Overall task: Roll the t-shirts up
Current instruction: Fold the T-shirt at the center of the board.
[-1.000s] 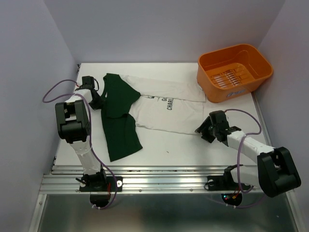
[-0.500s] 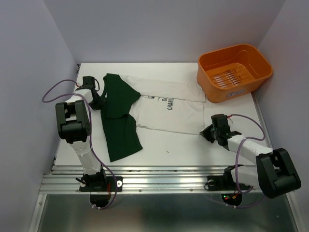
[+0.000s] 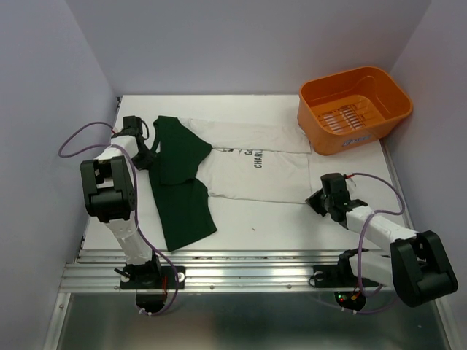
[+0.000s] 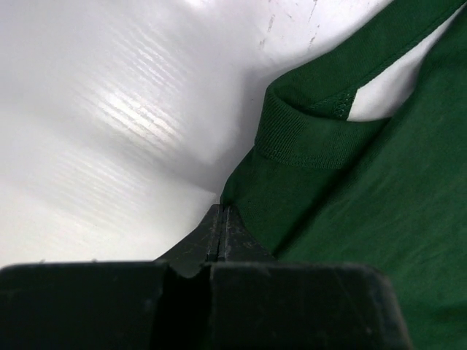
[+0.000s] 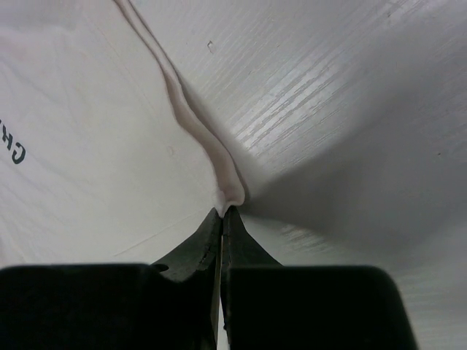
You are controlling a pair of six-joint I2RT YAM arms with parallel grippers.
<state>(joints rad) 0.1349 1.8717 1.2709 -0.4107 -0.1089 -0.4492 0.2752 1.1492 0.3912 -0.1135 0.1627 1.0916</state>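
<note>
A dark green t-shirt [image 3: 181, 182] lies on the left of the table, partly over a white t-shirt [image 3: 252, 164] with dark lettering. My left gripper [image 3: 151, 154] sits at the green shirt's left edge. In the left wrist view its jaws [image 4: 222, 210] are shut, and the green cloth [image 4: 365, 204] meets their tips near the collar. My right gripper [image 3: 314, 200] is at the white shirt's near right corner. In the right wrist view it [image 5: 222, 211] is shut on the white hem [image 5: 228, 191], which is pinched into a raised ridge.
An orange plastic basket [image 3: 354, 109] stands at the back right, just past the white shirt's sleeve. Purple walls close in the white table [image 3: 255, 226] on the left, back and right. A metal rail [image 3: 241, 270] runs along the near edge.
My right gripper shut on the hem at the white shirt's corner. My left gripper shifted slightly left, and the green shirt moved a little with it.
</note>
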